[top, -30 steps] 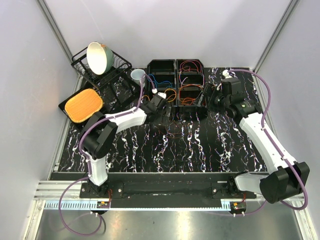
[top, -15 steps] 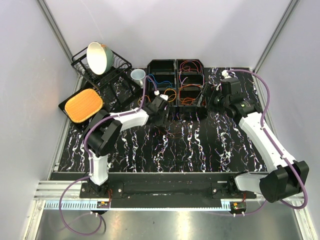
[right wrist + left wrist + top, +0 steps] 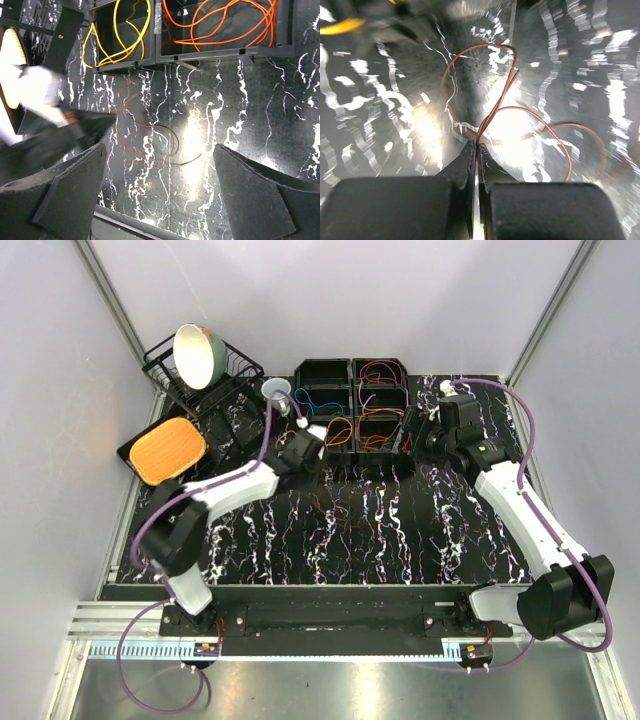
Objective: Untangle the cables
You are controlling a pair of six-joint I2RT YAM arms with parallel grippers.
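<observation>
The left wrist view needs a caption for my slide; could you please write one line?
Left tool shut on a thin reddish-brown cable that loops over the black marbled table.

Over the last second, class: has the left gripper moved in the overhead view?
Yes. The left gripper, shut on a reddish cable, has shifted leftward, away from the black bins toward the white cup.

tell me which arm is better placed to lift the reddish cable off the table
Left. The left gripper is shut on the reddish cable; the right gripper hangs open, holding nothing.
</observation>
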